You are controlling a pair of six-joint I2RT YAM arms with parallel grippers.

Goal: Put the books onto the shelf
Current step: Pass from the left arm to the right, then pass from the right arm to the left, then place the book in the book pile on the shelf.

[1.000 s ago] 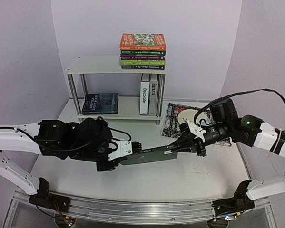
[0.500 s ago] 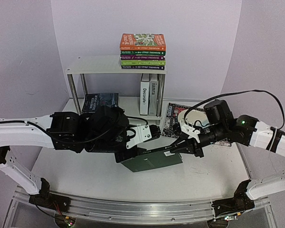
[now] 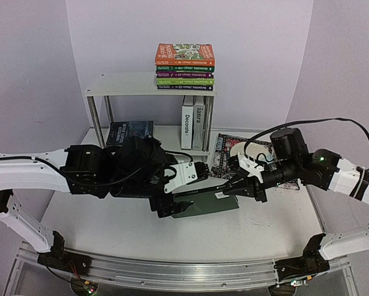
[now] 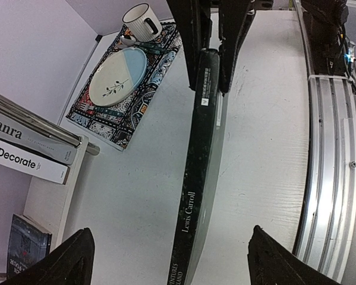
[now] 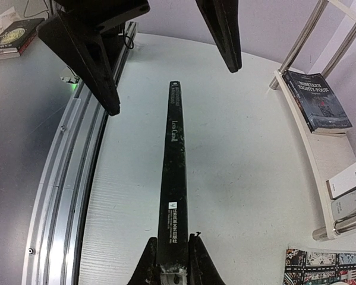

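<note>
— Where was the green book (image 3: 206,205)?

— Out over the table (image 3: 233,234), in front of the shelf (image 3: 135,84) and well apart from it, lying lengthwise between the two arms. It was spine up, and the spine read "Lewis Carroll" in the left wrist view.

— Was it resting on the table?

— I couldn't tell; its lower edge was hidden.

— Who had hold of it?

— The right gripper (image 3: 230,192), clamped on the end nearest the mat. In its own camera the jaws were pinched on either side of the spine.

— And the left gripper (image 3: 181,190)?

— Let go, with its jaws spread wide. One stood on each side of the book's other end (a clear gap on both sides), touching nothing.

— What sat on the shelf?

— A stack (image 3: 185,66) of bright paperbacks lay flat on the top board, toward its right end. Below, Decorate (image 3: 187,123) and ianra (image 3: 198,122) stood upright side by side, touching, against the right legs. A dark book (image 3: 130,134) lay flat at the left of that lower board.

— Anything else nearby?

— A mat (image 3: 224,157) lay on the table just right of the shelf, behind the right arm. On it were a plate (image 4: 117,76), half cream and half pale blue, and a mug (image 4: 141,21) at the far end, just beside the plate
</note>
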